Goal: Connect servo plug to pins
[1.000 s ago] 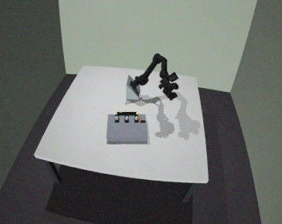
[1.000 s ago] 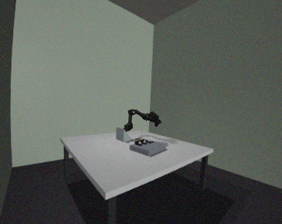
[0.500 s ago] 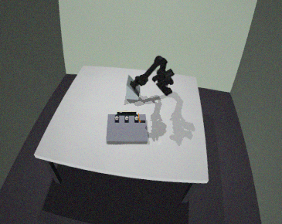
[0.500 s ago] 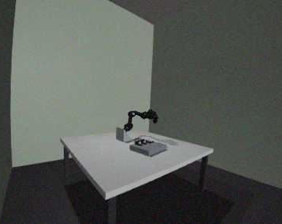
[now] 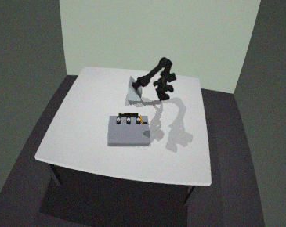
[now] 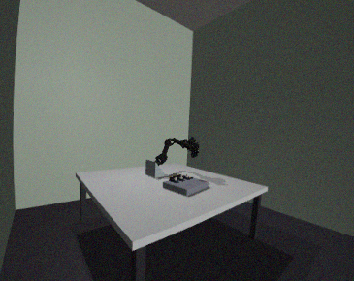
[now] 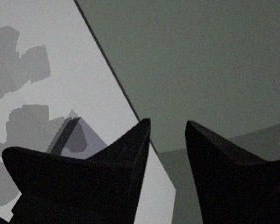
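The holder [image 5: 128, 135] [image 6: 192, 187] is a flat grey-blue block on the table. Three dark pieces with pale round tops stand along its far side in the top view, beside a dark strip [image 5: 128, 114]. A thin orange line [image 5: 141, 119], perhaps the wire, shows at the right end, with a small dark piece beside it. I cannot tell whether that is the plug. Pins and coloured band are too small to make out. My gripper [image 5: 163, 96] [image 7: 168, 126] is partly open and empty, raised behind and right of the holder. Part of the holder [image 7: 95, 144] shows beyond the left finger.
A pale upright panel [image 5: 132, 92] [image 6: 150, 168] stands beside the arm's base, behind the holder. The arm's shadow falls on the white table [image 5: 77, 129] [image 6: 130, 203] right of the holder. A table edge crosses the wrist view.
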